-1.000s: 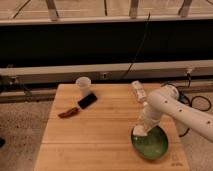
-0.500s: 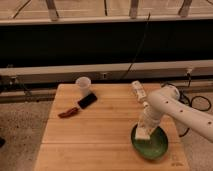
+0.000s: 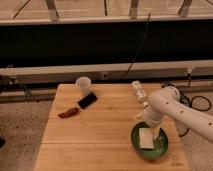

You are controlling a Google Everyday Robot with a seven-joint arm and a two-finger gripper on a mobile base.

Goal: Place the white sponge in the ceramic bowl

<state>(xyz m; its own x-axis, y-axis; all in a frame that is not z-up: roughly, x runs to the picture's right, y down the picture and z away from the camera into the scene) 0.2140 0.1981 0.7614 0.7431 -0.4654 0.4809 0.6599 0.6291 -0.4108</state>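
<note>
The green ceramic bowl (image 3: 159,148) sits near the front right corner of the wooden table (image 3: 100,135). The white sponge (image 3: 146,138) lies inside the bowl, on its left half. My gripper (image 3: 148,125) hangs from the white arm (image 3: 172,107), which reaches in from the right. It is directly above the bowl's back rim, just over the sponge's far end. It does not touch the sponge.
A translucent white cup (image 3: 83,83) stands at the back left, with a black phone (image 3: 87,100) in front of it. A reddish-brown item (image 3: 68,113) lies left of centre. A white bottle (image 3: 139,93) lies behind the arm. Cables hang behind the table.
The sponge has gone down from just above the bowl to lying inside it. The gripper has stayed over the bowl, shifting only slightly.
</note>
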